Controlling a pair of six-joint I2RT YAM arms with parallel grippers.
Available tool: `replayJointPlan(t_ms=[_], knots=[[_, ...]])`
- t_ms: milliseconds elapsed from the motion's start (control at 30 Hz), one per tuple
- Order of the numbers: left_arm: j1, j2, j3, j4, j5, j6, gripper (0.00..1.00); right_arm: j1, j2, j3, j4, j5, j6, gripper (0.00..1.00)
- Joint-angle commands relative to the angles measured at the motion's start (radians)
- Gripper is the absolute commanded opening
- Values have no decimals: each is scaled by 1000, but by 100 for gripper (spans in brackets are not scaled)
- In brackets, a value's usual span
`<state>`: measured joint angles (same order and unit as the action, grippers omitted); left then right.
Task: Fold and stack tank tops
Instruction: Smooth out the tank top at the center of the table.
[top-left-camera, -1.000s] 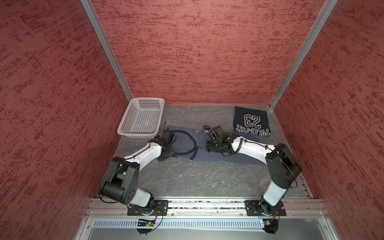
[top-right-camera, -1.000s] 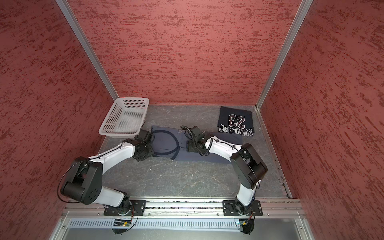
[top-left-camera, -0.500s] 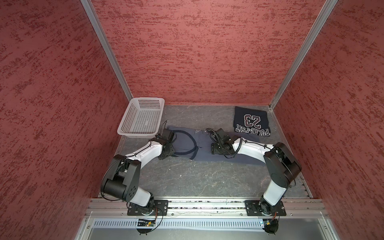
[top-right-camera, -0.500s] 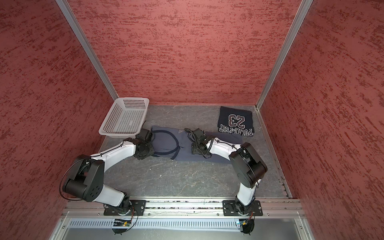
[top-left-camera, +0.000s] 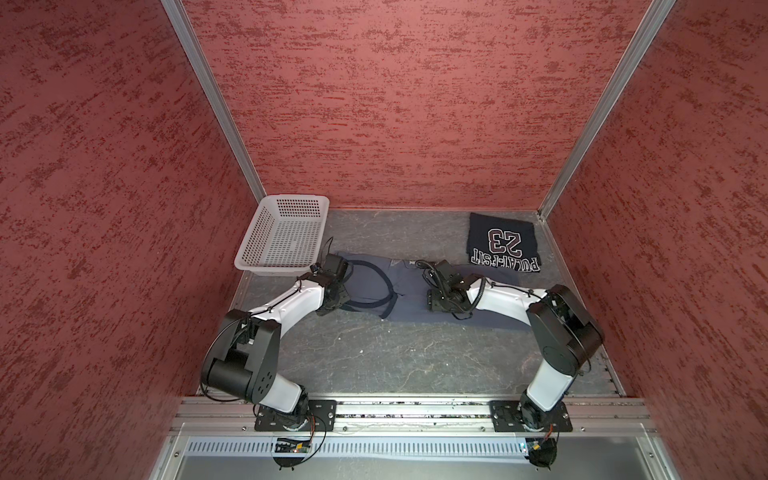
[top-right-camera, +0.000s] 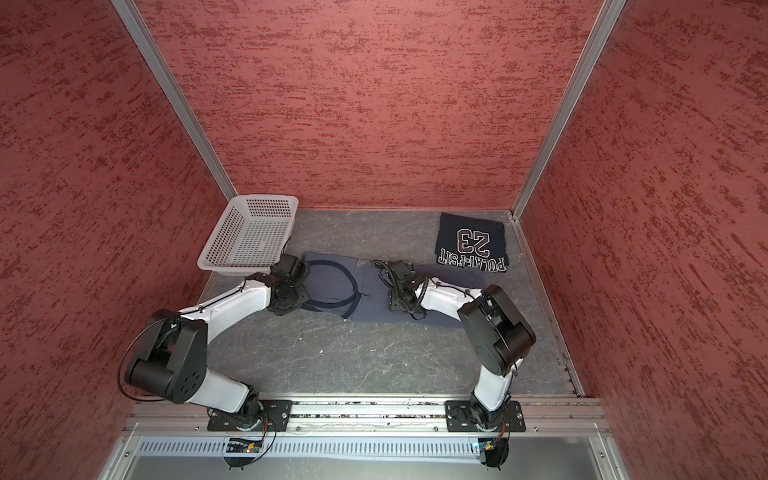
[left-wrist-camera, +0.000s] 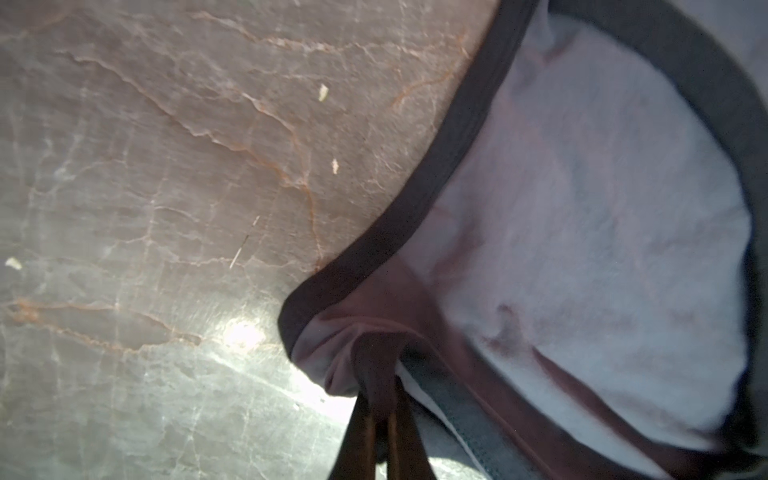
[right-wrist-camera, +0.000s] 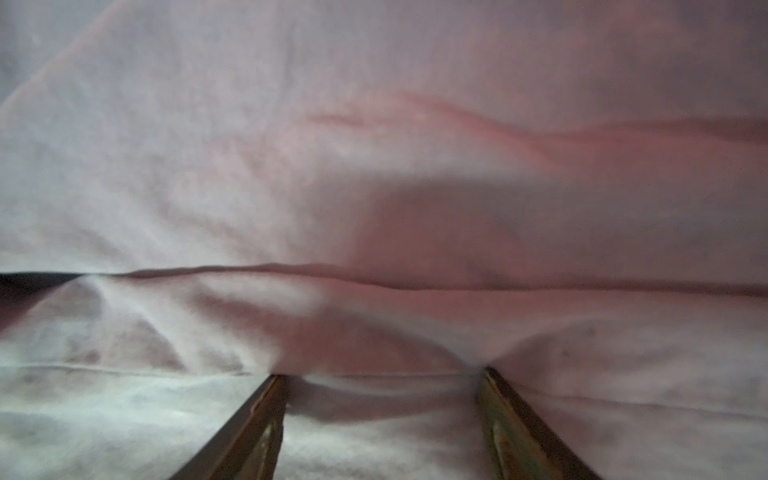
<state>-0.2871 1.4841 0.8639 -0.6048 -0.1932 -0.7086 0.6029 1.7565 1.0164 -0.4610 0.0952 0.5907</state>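
Note:
A slate blue-grey tank top (top-left-camera: 409, 297) (top-right-camera: 370, 299) with navy trim lies stretched across the middle of the table. My left gripper (left-wrist-camera: 379, 365) (top-left-camera: 337, 305) is at its strap end, shut on a bunched bit of the grey cloth (left-wrist-camera: 582, 208) next to the dark trim. My right gripper (right-wrist-camera: 382, 374) (top-left-camera: 432, 301) stands open over the top's body, both fingertips pressed down into the cloth (right-wrist-camera: 374, 166), nothing held between them. The dark navy tank top (top-left-camera: 503, 247) (top-right-camera: 471, 245) with white lettering lies folded at the back right.
A white perforated basket (top-left-camera: 296, 198) (top-right-camera: 266, 198) stands at the back left, close behind my left wrist. Red walls enclose the grey marbled table (top-left-camera: 374, 357) on three sides. A metal rail (top-left-camera: 415, 409) runs along the front edge.
My left gripper has shut on the edge of the grey top. My left arm has barely shifted; the right gripper has moved right and down and stays just as wide.

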Motion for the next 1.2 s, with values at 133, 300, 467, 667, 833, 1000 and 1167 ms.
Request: replayJointPlan(t_ms=[133,300,467,667,833,1000,1167], knots=[[63,-119,-40,-4,9,-5,4,-66,-6,-75,-16,87,-22,74],[78,-120,-53,6,32,-5,4,-81,-3,-82,-13,121,-42,74],[71,-62,-25,24,77,15,11,-76,-27,-62,17,46,-76,74],[60,37,69,-14,78,22,29,-52,-51,-27,18,17,-100,74],[39,43,84,-67,-1,10,47,-37,-111,10,28,-23,-125,74],[-16,-44,58,-76,-85,9,54,25,-97,75,70,-98,-129,74],[-18,-30,54,-96,-77,11,57,76,3,184,80,-125,-153,76]])
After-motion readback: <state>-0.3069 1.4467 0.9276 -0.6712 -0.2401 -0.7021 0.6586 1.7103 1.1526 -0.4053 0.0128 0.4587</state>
